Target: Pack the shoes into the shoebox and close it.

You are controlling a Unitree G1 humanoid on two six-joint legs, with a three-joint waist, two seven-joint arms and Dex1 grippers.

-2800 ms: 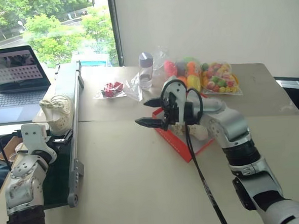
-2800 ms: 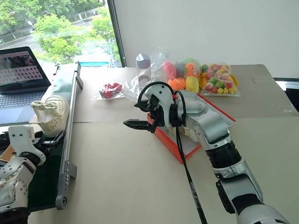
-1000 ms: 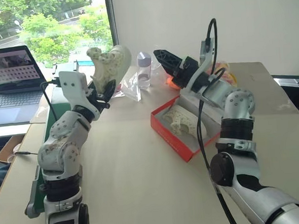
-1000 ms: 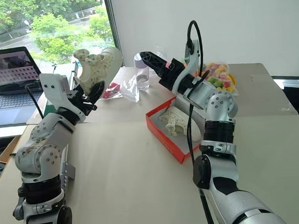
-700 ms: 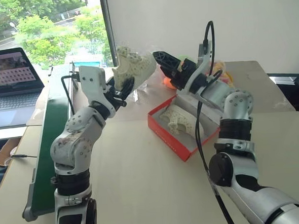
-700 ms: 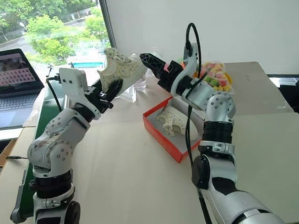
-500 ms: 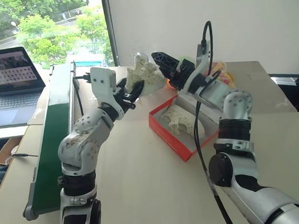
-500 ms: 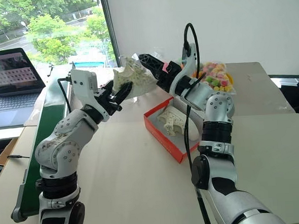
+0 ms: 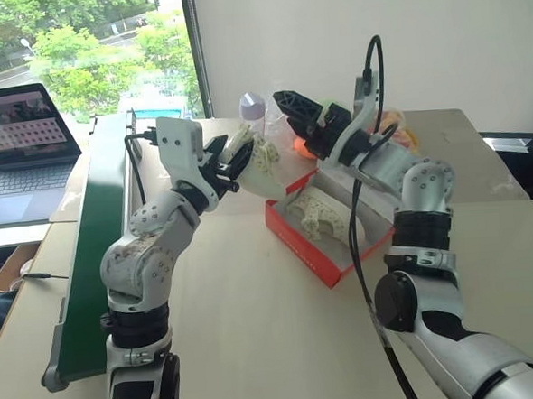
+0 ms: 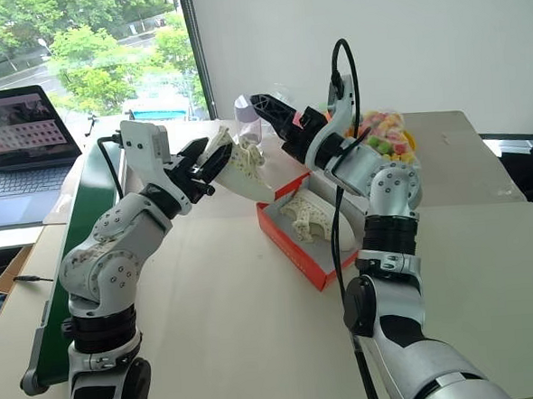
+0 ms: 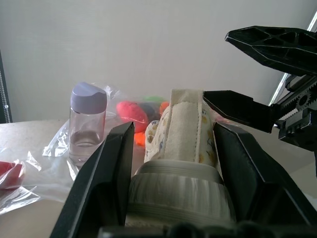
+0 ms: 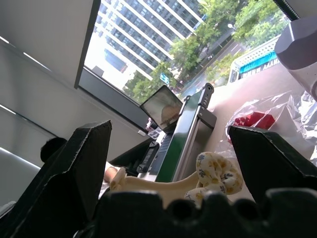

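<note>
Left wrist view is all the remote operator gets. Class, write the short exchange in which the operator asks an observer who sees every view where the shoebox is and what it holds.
Operator: I see the shoe I am carrying, but no shoebox. Where is it?
Observer: The shoebox sits open on the table, below and to the right of your raised shoe, under the right arm.
Operator: Is anything in it yet?
Observer: Yes, the second shoe already lies inside, on the white bottom.
</note>
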